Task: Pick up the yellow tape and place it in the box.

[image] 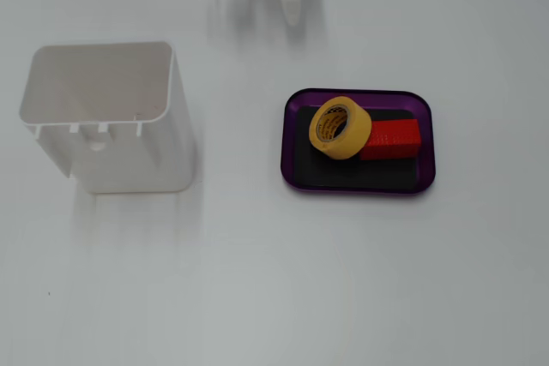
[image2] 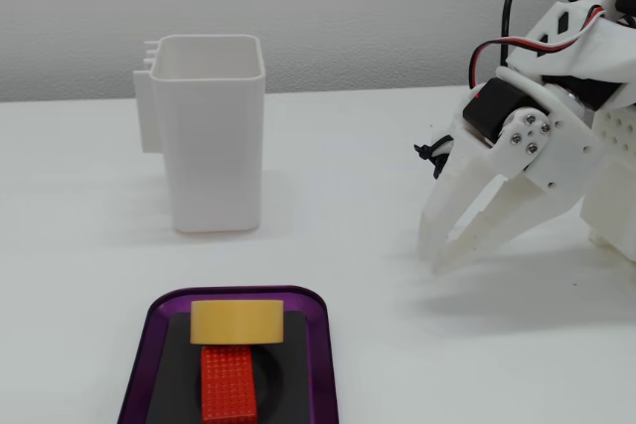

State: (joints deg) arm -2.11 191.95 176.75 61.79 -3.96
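The yellow tape (image: 340, 129) sits inside the purple box (image: 296, 139), leaning against the red block (image: 391, 139), which lies at its 3 o'clock in a fixed view. The gripper (image2: 433, 253) hangs empty near the table, its tips close together with only a narrow gap. In a fixed view the white container (image: 107, 117) stands well apart at the box's 9 o'clock.
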